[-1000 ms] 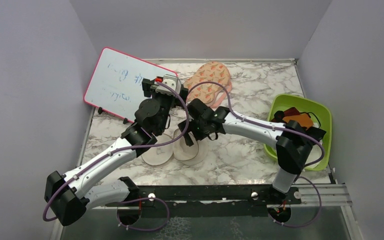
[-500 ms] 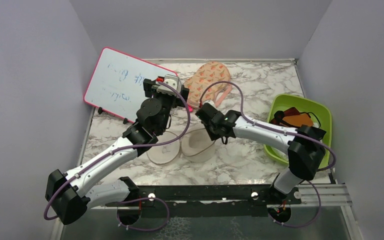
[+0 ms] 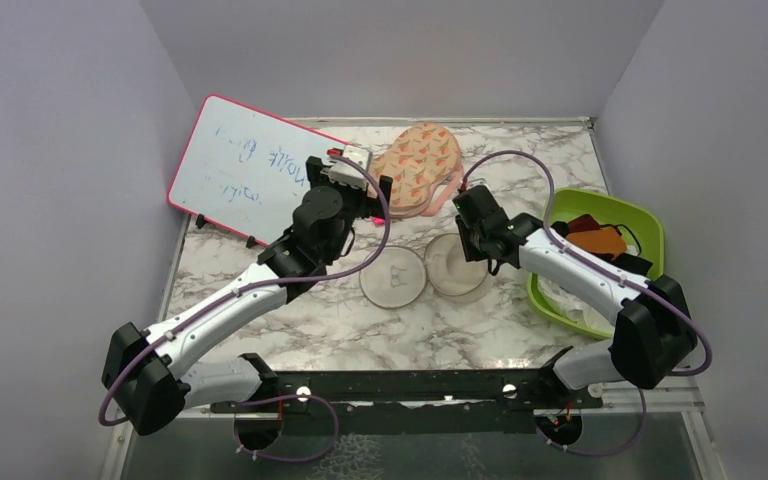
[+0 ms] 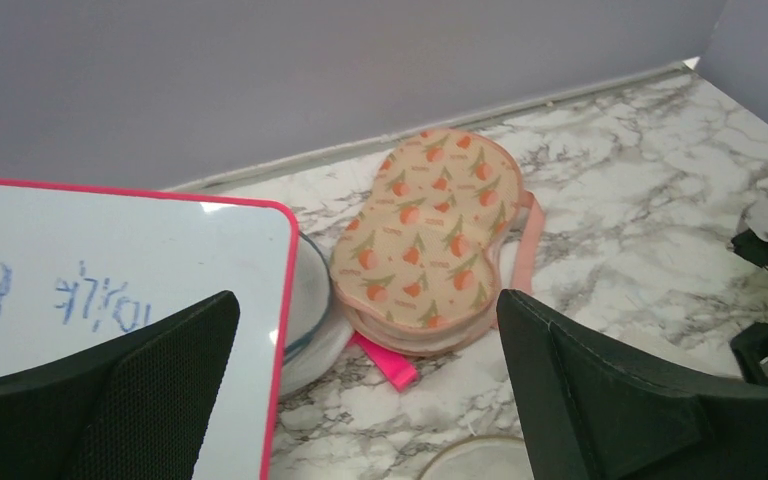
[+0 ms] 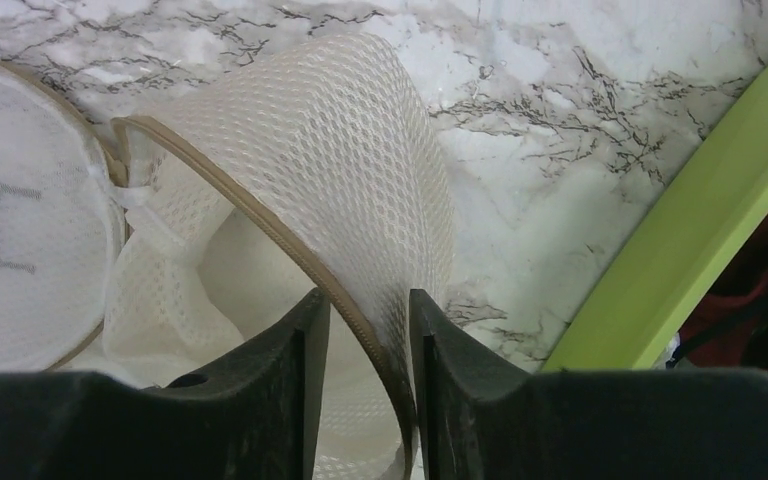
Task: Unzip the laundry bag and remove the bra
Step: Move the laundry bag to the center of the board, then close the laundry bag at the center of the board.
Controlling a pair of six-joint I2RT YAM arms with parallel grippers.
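Right gripper: opening around laundry bag (image 5: pixel 360 150) mesh at zip edge.
Lid (image 3: pixel 392 277): flat beside bag.
Green bin (image 3: pixel 605 197): next to bag, holds orange-brown bra (image 3: pixel 597 241).
Left gripper (image 4: pixel 365 330): spread wide, facing peach case (image 4: pixel 430 230).

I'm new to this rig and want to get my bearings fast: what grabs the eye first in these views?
The right tool is opening around the mesh wall of the white laundry bag, which lies unzipped mid-table with its round lid flat beside it. Behind, a peach printed case sits by a pink-framed whiteboard, and a bright green bin stands at the right edge.
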